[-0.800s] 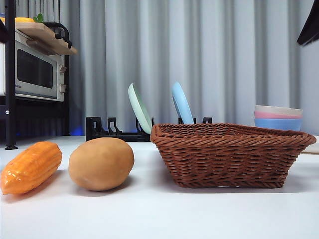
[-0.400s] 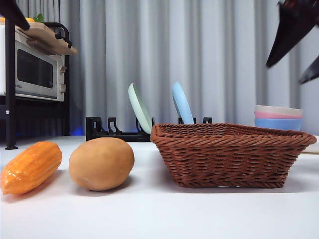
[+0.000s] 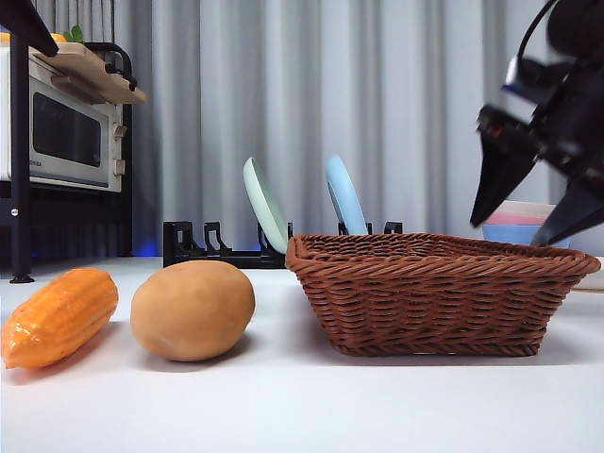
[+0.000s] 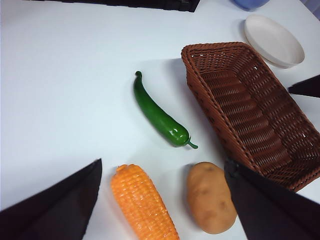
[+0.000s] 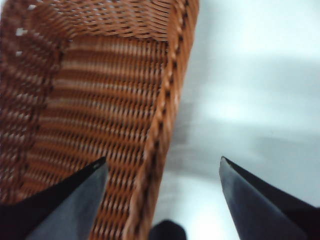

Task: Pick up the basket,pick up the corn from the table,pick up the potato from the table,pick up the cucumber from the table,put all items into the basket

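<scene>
the right gripper [image 3: 530, 222] hangs spread wide just above the right end of the basket [image 3: 439, 293], grasping nothing. in its own wrist view the gripper [image 5: 162, 167] straddles the braided rim, one jaw over the woven inside and the other over the bare table [image 5: 260, 75] beside it; that picture is blurred, so whether a jaw touches the rim cannot be told. in the front view the dark arm comes in from the upper right corner and partly covers a stack of bowls [image 3: 514, 222] behind the basket.

the left gripper [image 4: 162, 200] is also spread wide and empty, hovering high over the table. a black tip at the top left corner of the front view looks like this arm, well clear of everything.

the basket sits flat on the table at the right side of the scene, with nothing visible inside it. just to its left lies the potato [image 3: 192, 310], near but not touching it. left of the potato lies the corn [image 3: 58, 316], apart from it by a small gap. the cucumber [image 4: 157, 114] shows only in the left wrist view: it lies on the table beyond the corn and potato, beside the basket's long wall, touching none of them.

farther back stand a black rack [image 3: 222, 247] holding a pale green plate [image 3: 264, 204] and a blue plate [image 3: 344, 196] on edge, and at the far left a microwave [image 3: 66, 137]. a white plate [image 4: 273, 40] lies on the table past the basket's far end.
</scene>
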Controlling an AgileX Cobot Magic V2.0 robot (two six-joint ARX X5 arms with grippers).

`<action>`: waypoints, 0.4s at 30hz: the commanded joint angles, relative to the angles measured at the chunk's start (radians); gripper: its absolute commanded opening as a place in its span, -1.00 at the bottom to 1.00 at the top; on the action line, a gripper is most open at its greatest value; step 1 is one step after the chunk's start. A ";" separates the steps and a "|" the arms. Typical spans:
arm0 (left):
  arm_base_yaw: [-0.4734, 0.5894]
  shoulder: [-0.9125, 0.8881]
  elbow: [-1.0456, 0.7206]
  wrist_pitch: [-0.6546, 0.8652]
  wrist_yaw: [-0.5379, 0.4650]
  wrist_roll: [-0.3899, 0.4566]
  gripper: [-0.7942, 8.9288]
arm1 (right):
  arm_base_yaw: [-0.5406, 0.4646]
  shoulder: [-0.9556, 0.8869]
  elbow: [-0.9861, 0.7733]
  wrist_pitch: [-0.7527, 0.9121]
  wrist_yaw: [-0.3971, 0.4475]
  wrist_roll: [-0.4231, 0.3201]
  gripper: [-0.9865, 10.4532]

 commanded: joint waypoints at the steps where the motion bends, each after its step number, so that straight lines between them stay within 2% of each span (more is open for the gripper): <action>1: 0.002 0.000 0.004 0.006 0.000 0.011 0.00 | 0.001 0.074 0.024 0.011 -0.055 0.004 -0.25; 4: 0.002 0.002 0.004 0.006 0.000 0.011 0.00 | 0.002 0.120 0.032 0.027 -0.070 0.012 -0.55; 8: 0.002 0.009 0.004 0.004 0.000 0.011 0.00 | 0.002 0.127 0.032 0.032 -0.069 0.026 -0.80; 12: 0.001 0.027 0.004 0.005 0.002 -0.021 0.00 | -0.001 0.115 0.033 0.031 -0.070 0.058 -0.85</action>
